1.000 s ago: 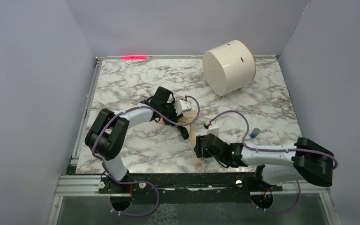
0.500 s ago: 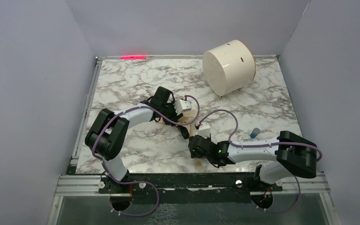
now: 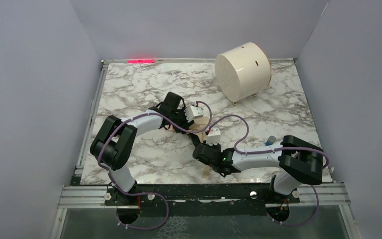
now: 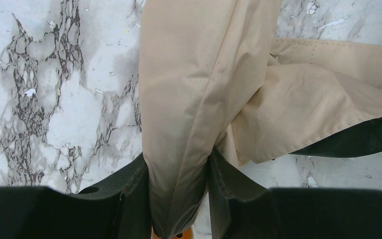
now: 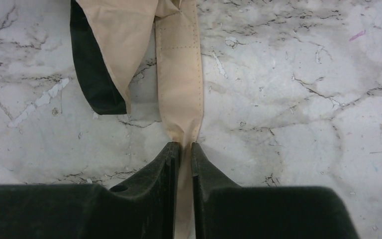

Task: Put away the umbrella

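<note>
The beige folding umbrella (image 4: 199, 84) lies on the marble table, mostly hidden under both arms in the top view (image 3: 197, 130). My left gripper (image 4: 178, 174) is shut on its bunched fabric; a peach handle knob (image 4: 181, 234) shows below the jaws. My right gripper (image 5: 181, 149) is shut on the long tan strap (image 5: 180, 74), which runs forward to the fabric and its black underside (image 5: 92, 74). In the top view the left gripper (image 3: 191, 130) and right gripper (image 3: 198, 149) sit close together at the table's middle front.
A white cylindrical drum (image 3: 242, 70) lies on its side at the back right. A small blue-capped object (image 3: 270, 141) stands at the right, behind my right arm. Grey walls close in the table (image 3: 144, 84) on three sides.
My right arm has shifted a little left at the front of the table, closing its gripper on the strap. The left arm has hardly moved.
</note>
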Robot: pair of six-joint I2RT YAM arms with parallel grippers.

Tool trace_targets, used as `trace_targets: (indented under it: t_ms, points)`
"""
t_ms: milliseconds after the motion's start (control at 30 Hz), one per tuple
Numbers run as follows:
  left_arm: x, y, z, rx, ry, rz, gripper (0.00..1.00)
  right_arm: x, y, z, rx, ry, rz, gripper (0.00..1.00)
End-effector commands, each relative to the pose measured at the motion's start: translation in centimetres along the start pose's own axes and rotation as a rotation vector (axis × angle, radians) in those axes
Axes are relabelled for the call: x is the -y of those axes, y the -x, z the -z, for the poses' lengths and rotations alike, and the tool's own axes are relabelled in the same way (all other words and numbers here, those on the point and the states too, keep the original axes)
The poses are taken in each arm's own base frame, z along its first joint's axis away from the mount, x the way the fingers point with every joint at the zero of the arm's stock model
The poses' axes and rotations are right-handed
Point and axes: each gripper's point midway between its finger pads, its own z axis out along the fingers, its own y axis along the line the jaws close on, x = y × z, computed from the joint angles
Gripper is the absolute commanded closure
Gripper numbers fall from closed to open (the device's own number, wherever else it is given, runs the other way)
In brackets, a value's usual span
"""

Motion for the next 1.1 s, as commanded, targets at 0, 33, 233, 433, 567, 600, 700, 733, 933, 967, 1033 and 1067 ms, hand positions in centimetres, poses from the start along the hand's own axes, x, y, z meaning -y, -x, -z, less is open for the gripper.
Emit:
trace_targets:
  t_ms: [0,33,233,433,567,600,700,733,933,967,1033,1067]
  points:
    - [0.1,-3.3,0.1,-0.127,0.021,0.032,1.00,4.7,-6.7,-0.2,-0.201,-0.123,0.087,0.86]
    - [0.1,-3.3,0.0,-0.127,0.021,0.037,1.00,4.7,-6.8,-0.3,-0.207,-0.118,0.086,0.90]
    - [-0.2,-2.7,-0.1,-0.117,0.028,0.076,1.00,3.2,-6.9,-0.3,-0.224,-0.022,0.102,1.00]
    - [-1.7,-2.2,-0.3,-0.123,0.093,0.147,1.00,-0.7,-7.8,0.3,-0.292,0.172,0.138,0.99]
    - [-2.5,-1.7,-0.1,-0.113,0.133,0.180,1.00,-2.1,-8.8,0.6,-0.320,0.225,0.181,0.99]
    - [-2.7,-1.7,-0.1,-0.111,0.142,0.188,1.00,-2.5,-9.0,0.8,-0.325,0.240,0.186,0.99]
    - [-3.4,-1.5,0.1,-0.109,0.164,0.207,1.00,-3.6,-9.9,1.3,-0.343,0.278,0.212,1.00]
    - [-3.5,-1.5,0.1,-0.106,0.171,0.213,1.00,-3.9,-10.3,1.5,-0.352,0.282,0.224,1.00]
    - [-4.7,-1.1,0.7,-0.085,0.220,0.241,1.00,-4.2,-12.2,2.7,-0.400,0.278,0.279,1.00]
    - [-5.0,-1.2,0.8,-0.086,0.228,0.246,1.00,-3.9,-12.7,2.9,-0.412,0.269,0.283,1.00]
    - [-5.3,-1.2,0.9,-0.085,0.238,0.249,1.00,-3.2,-13.3,3.3,-0.431,0.254,0.276,1.00]
    - [-5.2,-1.2,0.8,-0.085,0.237,0.248,1.00,-2.7,-13.7,3.4,-0.441,0.241,0.272,1.00]
